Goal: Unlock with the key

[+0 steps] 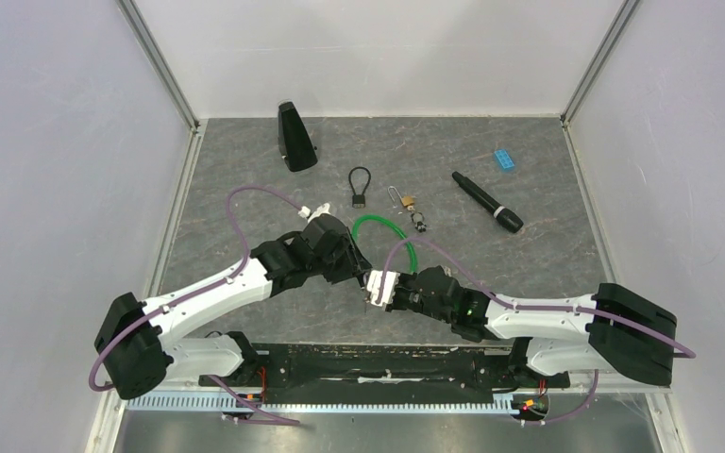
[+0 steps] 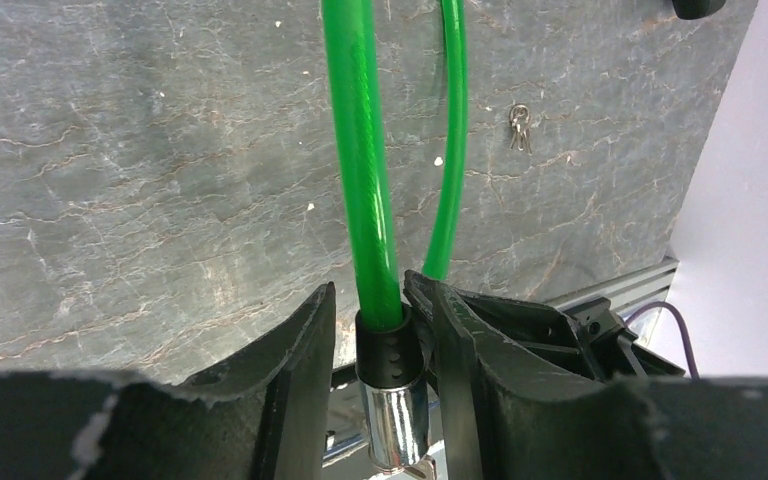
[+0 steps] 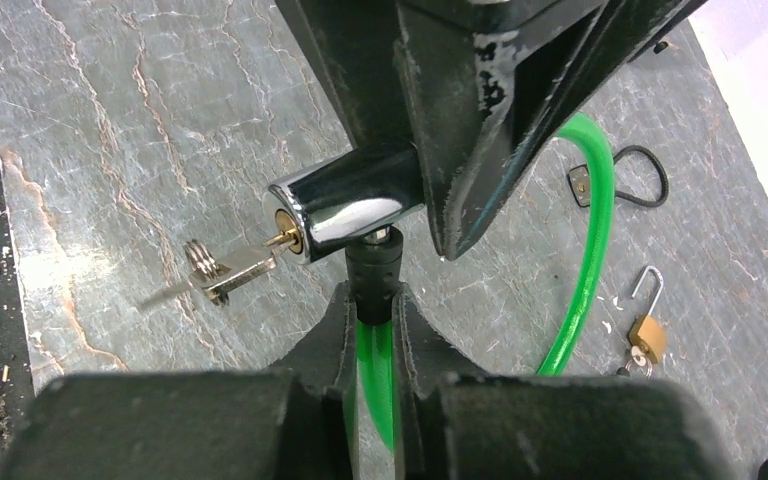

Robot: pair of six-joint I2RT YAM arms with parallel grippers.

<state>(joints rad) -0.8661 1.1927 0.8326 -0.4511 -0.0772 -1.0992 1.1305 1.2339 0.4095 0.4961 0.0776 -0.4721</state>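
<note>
My right gripper (image 3: pixel 373 325) is clenched on the green cable (image 3: pixel 594 250) just below its black collar (image 3: pixel 372 265), at the bottom centre of the right wrist view. I judge that grip is there to stop the lock swinging or twisting when the key turns. My left gripper (image 2: pixel 368 292) comes in from the opposite side and straddles a black sleeve (image 2: pixel 380 345) where cable meets chrome. One finger lies against it while a dark sliver shows beside the other, so I cannot tell whether it is truly biting. The chrome lock body (image 3: pixel 345 205) sits crosswise between my two tools, with its keyhole facing the left of the right wrist frame. The key (image 3: pixel 228 272) is already seated in it, its ring hanging free, and neither gripper touches it. I reckon holding the barrel up like this leaves the key head exposed for a pinch and a turn. In the overhead view all of this sits at centre, between the two arms. I can read no brand or writing on the chrome, and the brass padlock (image 3: pixel 647 338) at lower right is too small to tell.
</note>
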